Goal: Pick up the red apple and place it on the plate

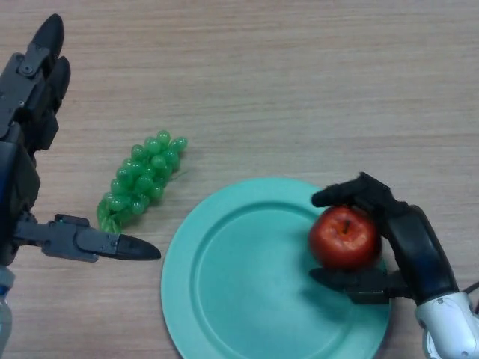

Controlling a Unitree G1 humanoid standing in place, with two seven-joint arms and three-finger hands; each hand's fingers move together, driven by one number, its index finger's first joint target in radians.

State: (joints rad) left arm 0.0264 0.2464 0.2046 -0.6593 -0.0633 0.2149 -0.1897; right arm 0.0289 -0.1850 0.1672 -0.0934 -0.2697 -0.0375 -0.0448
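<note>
A red apple [343,238] is in my right hand [408,243], whose fingers and thumb curl round it. The apple is over the right part of a teal plate [239,277]; I cannot tell if it touches the plate. My left hand [34,90] is at the far left, open, with fingers straight and thumb pointing right toward the plate's left rim, holding nothing.
A bunch of green grapes [142,179] lies on the wooden table [299,75] just up and left of the plate, between it and my left hand.
</note>
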